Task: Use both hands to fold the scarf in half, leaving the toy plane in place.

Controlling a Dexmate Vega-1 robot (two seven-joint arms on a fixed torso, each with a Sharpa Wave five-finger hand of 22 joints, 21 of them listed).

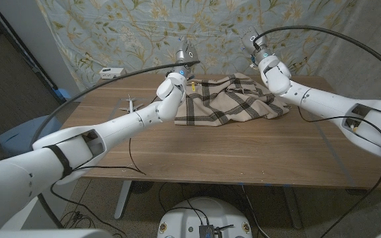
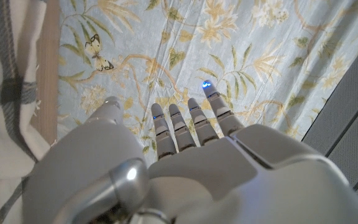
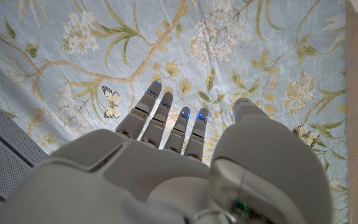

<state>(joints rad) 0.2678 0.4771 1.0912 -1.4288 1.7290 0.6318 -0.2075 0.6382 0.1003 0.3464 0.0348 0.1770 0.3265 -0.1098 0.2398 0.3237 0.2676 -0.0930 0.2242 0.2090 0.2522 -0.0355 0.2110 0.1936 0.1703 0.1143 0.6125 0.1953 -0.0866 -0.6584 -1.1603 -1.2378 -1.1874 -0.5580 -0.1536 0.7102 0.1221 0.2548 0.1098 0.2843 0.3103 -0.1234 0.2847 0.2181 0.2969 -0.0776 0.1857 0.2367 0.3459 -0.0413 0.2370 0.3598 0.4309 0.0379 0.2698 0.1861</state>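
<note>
The plaid scarf [image 1: 227,100] lies bunched and rumpled on the far half of the wooden counter [image 1: 243,155], heaped rather than spread, with one flatter flap reaching toward the left; the toy plane [image 1: 132,103] sits on the bare wood well to the left of it, apart from the cloth; a white box [image 1: 112,73] rests at the back left corner; the left robot hand [image 1: 172,84] hovers at the scarf's left end and the right robot hand [image 1: 272,71] above its right end, and from each wrist view the fingers [image 2: 185,127] stand straight and apart against the floral curtain [image 2: 241,50], nothing pinched in them, so I judge both empty; the right's fingers [image 3: 166,118] read the same; I would say the fold is barely begun, since the cloth looks too crumpled to halve cleanly; to do this well, each robot hand should come down on a true corner or edge at its own end, take one layer only, and lift together so the fabric draws taut before it is carried over; the left arm passes just beside the plane, so its elbow should stay high and move little sideways.
</note>
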